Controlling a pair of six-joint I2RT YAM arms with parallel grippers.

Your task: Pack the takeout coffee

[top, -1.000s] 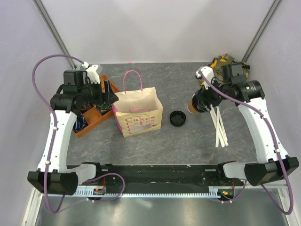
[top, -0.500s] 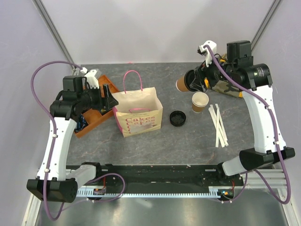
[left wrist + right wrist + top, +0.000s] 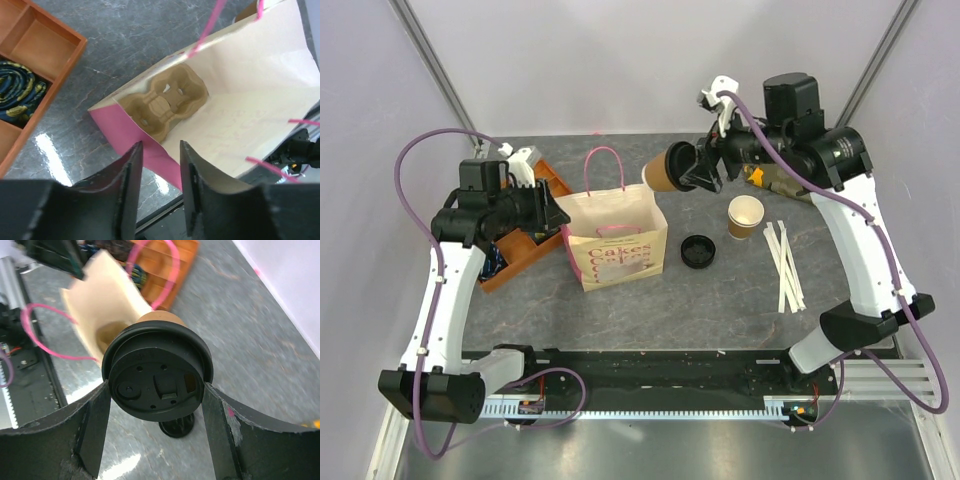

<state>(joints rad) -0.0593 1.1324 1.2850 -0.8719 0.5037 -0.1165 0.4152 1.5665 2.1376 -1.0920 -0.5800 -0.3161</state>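
The takeout coffee (image 3: 665, 172) is a tan paper cup with a black lid, held on its side in the air just above and to the right of the paper bag (image 3: 615, 235). My right gripper (image 3: 692, 168) is shut on it. In the right wrist view the fingers press both sides of the lid (image 3: 157, 372). My left gripper (image 3: 558, 210) is at the bag's left edge with its jaws apart. In the left wrist view (image 3: 160, 147) the bag's pink side panel (image 3: 145, 145) lies between the fingertips. A cardboard cup carrier (image 3: 165, 102) lies inside the open bag.
A lidless tan cup (image 3: 745, 216) stands right of the bag, and a loose black lid (image 3: 698, 250) lies on the table between them. White sticks (image 3: 785, 265) lie at the right. An orange compartment tray (image 3: 520, 250) sits left of the bag.
My right gripper has lifted the lidded cup from beside the lidless cup and carried it left, toward the bag's top. My left gripper has stayed at the bag's left edge.
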